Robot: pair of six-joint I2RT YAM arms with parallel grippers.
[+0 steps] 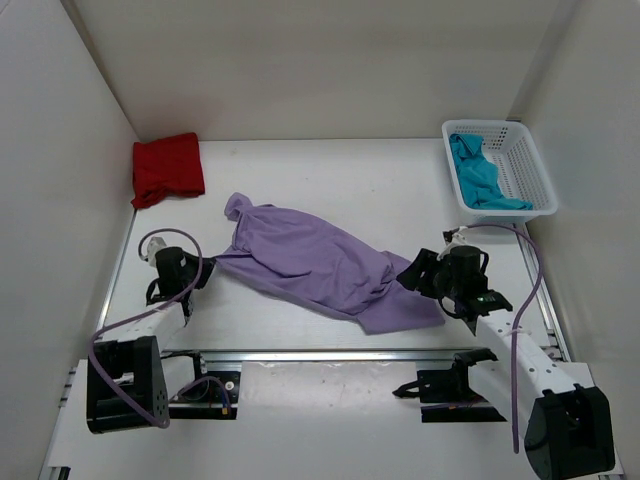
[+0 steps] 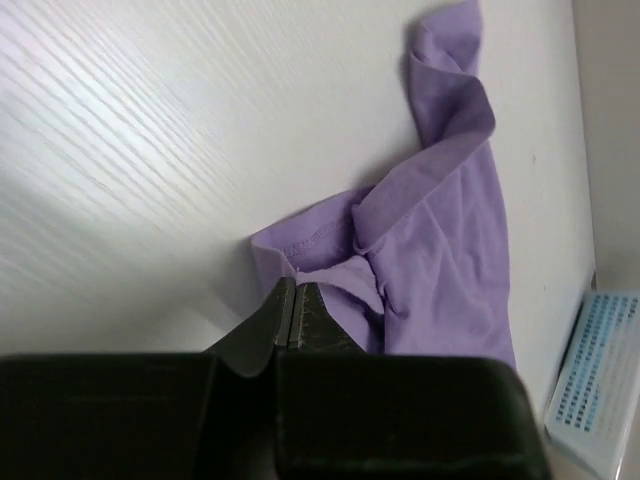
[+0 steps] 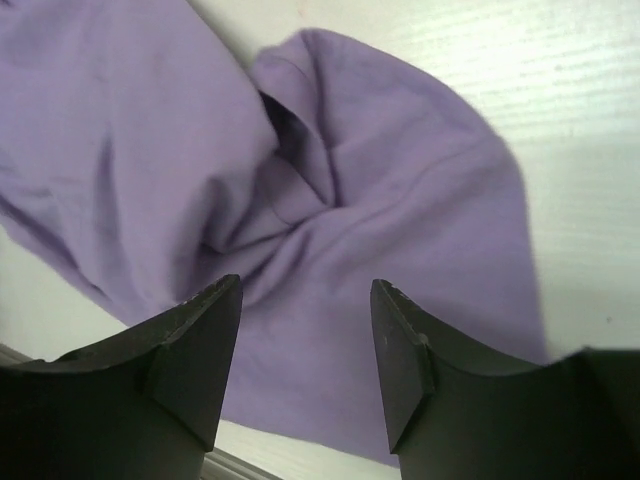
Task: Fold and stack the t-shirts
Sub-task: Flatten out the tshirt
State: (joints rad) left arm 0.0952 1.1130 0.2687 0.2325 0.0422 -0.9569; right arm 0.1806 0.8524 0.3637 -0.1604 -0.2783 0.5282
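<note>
The lavender t-shirt (image 1: 310, 262) lies crumpled and stretched diagonally across the middle of the table. My left gripper (image 1: 202, 265) is at its left edge, and in the left wrist view the gripper (image 2: 293, 288) is shut on a hem corner of the shirt (image 2: 450, 250). My right gripper (image 1: 412, 275) is open over the shirt's lower right corner. The right wrist view shows the gripper (image 3: 305, 300) with both fingers spread just above the fabric (image 3: 380, 200). The dark red t-shirt (image 1: 168, 168) lies folded at the back left. The teal-blue t-shirt (image 1: 478, 175) lies bunched in the basket.
The white lattice basket (image 1: 525, 165) stands at the back right, and its corner shows in the left wrist view (image 2: 600, 380). White walls close in the table on the left, back and right. A metal rail runs along the near edge.
</note>
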